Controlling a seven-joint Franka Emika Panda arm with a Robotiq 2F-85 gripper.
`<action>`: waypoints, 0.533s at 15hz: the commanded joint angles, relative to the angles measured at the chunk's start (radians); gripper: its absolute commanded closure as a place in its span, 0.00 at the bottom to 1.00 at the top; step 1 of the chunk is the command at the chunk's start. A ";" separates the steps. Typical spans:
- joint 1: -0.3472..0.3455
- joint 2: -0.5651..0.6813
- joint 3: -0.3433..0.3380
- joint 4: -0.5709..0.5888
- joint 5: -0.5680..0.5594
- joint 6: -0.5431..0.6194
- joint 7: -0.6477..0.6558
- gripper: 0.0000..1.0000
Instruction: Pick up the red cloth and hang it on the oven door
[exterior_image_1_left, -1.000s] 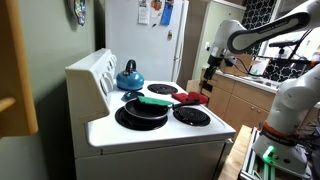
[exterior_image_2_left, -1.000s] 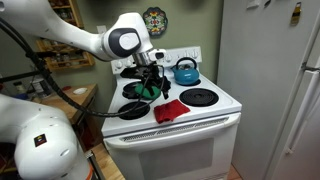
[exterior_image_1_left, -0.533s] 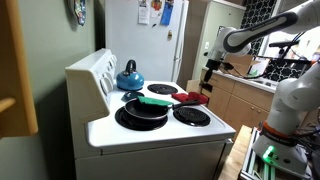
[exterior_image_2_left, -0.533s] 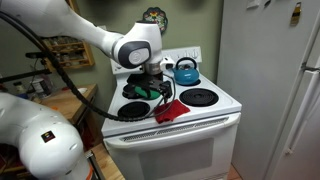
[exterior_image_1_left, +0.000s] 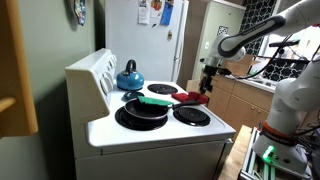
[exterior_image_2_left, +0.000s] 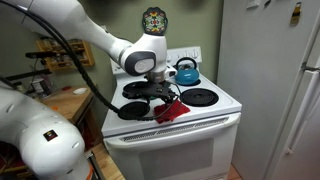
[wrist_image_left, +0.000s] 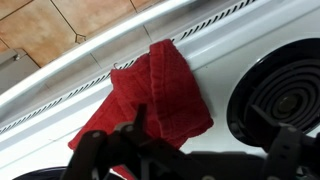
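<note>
The red cloth (wrist_image_left: 150, 100) lies crumpled on the white stove top at its front edge, between the front burners; it shows in both exterior views (exterior_image_1_left: 192, 98) (exterior_image_2_left: 170, 110). My gripper (wrist_image_left: 205, 138) is open and empty, hovering just above the cloth with one finger over its edge and the other near the burner (wrist_image_left: 285, 100). It also shows in both exterior views (exterior_image_1_left: 208, 72) (exterior_image_2_left: 168, 93). The oven door (exterior_image_2_left: 175, 150) below the stove top is closed.
A blue kettle (exterior_image_2_left: 185, 70) stands on a back burner. A black pan (exterior_image_1_left: 143, 110) with a green utensil (exterior_image_1_left: 155, 101) sits on a burner beside the cloth. A fridge (exterior_image_2_left: 270, 80) stands next to the stove, and a wooden counter (exterior_image_2_left: 72, 100) on its other side.
My arm has moved down toward the red cloth. The cloth, the pan and the kettle have not moved.
</note>
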 joint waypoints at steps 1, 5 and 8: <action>-0.002 0.038 -0.007 -0.011 0.035 0.085 -0.073 0.00; 0.004 0.070 -0.008 -0.011 0.054 0.161 -0.107 0.11; 0.009 0.083 -0.010 -0.013 0.076 0.186 -0.131 0.24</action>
